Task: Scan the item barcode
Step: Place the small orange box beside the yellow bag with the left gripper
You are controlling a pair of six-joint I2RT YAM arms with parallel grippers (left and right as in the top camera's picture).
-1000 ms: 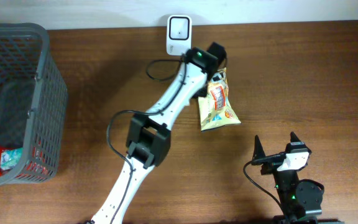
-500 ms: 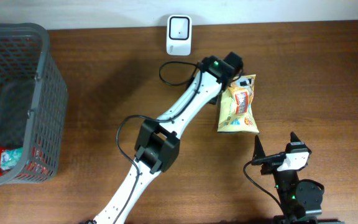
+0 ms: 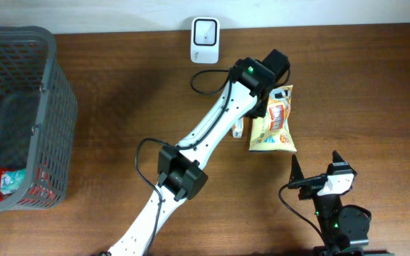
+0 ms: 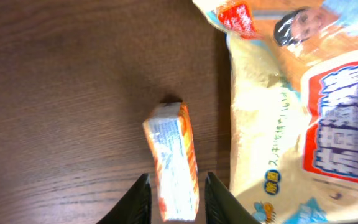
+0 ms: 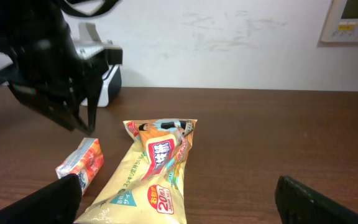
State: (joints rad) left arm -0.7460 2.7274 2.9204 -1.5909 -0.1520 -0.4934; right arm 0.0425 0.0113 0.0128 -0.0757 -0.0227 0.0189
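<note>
Yellow snack bag [image 5: 148, 180] and small orange box [image 5: 79, 163] on a wooden table [image 3: 119, 92]
Left gripper [image 4: 176, 177] hangs over the box, fingers a little apart; right gripper [image 3: 314, 167] is wide open. Both hold nothing.

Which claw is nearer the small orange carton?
Left. The left claw hovers just above the small orange cardboard carton; the right claw sits away, beyond the yellow plastic snack bag.

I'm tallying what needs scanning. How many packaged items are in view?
3. A yellow snack bag lies on the table, a small orange box lies beside it, and a red packet sits in the grey basket. The basket may hide more.
</note>
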